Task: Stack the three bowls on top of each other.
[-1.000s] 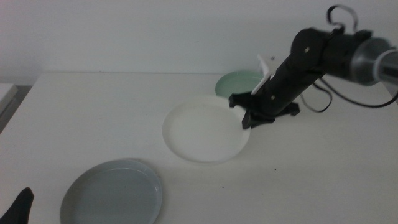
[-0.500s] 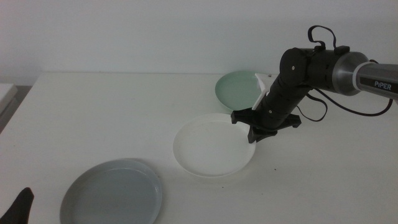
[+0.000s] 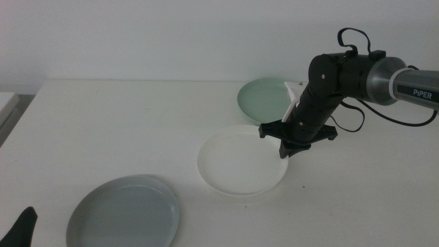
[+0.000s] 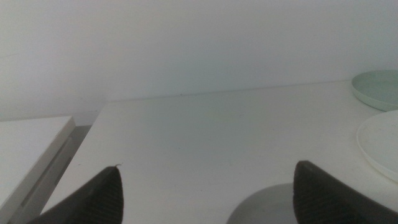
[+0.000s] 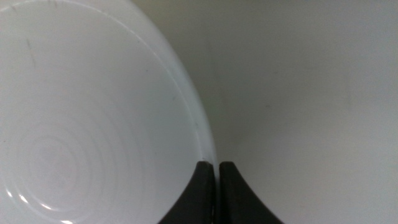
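My right gripper [image 3: 285, 152] is shut on the right-hand rim of the white bowl [image 3: 240, 161], which lies low near the table's middle. In the right wrist view its jaws [image 5: 216, 165] pinch that rim, and the white bowl [image 5: 93, 118] spreads out beyond them. The mint green bowl [image 3: 263, 98] rests behind it, partly hidden by the arm. At the front left lies the grey-blue bowl [image 3: 127, 213]. My left gripper [image 3: 24, 230] waits at the bottom left corner, and in its own wrist view it [image 4: 208, 165] stands open over the grey-blue bowl's edge [image 4: 267, 210].
The white table [image 3: 103, 123] reaches a pale back wall. A low white ledge [image 3: 7, 103] sits past the table's left edge. A black cable [image 3: 357, 113] loops from the right arm off to the right.
My right gripper has pulled the white bowl nearer and slightly to the right, away from the mint green bowl. The left arm and the grey-blue bowl have not moved.
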Available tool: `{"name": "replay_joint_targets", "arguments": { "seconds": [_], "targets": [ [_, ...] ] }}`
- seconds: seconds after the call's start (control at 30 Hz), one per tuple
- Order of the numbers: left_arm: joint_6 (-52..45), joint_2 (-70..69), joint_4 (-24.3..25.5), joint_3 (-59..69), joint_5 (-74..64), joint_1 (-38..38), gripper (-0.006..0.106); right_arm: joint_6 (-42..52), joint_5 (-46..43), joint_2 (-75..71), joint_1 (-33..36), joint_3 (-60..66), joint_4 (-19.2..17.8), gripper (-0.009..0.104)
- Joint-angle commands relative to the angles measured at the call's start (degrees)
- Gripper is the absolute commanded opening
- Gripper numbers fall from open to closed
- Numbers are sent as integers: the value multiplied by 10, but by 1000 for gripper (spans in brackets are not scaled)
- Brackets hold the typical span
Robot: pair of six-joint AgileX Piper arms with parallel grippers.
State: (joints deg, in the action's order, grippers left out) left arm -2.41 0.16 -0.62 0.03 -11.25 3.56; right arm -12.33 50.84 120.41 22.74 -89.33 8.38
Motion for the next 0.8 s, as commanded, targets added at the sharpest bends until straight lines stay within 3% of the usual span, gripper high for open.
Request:
{"name": "replay_joint_targets", "arguments": {
  "seconds": [0.0, 0.23, 0.33, 0.6, 0.77],
  "targets": [
    [2, -2, -2, 0, 8, 0, 94, -16, 7, 0, 0, -4, -27, -2],
    [2, -2, -2, 0, 8, 0, 94, -20, 4, 0, 0, -4, -36, -2],
    [2, -2, -2, 0, 8, 0, 94, -22, 4, 0, 0, -4, -36, 2],
    [2, -2, -2, 0, 8, 0, 94, -20, 9, -8, 0, -10, -36, 53],
    [2, -2, -2, 0, 8, 0, 94, -19, 35, -29, -10, -75, -76, 65]
  ]
}}
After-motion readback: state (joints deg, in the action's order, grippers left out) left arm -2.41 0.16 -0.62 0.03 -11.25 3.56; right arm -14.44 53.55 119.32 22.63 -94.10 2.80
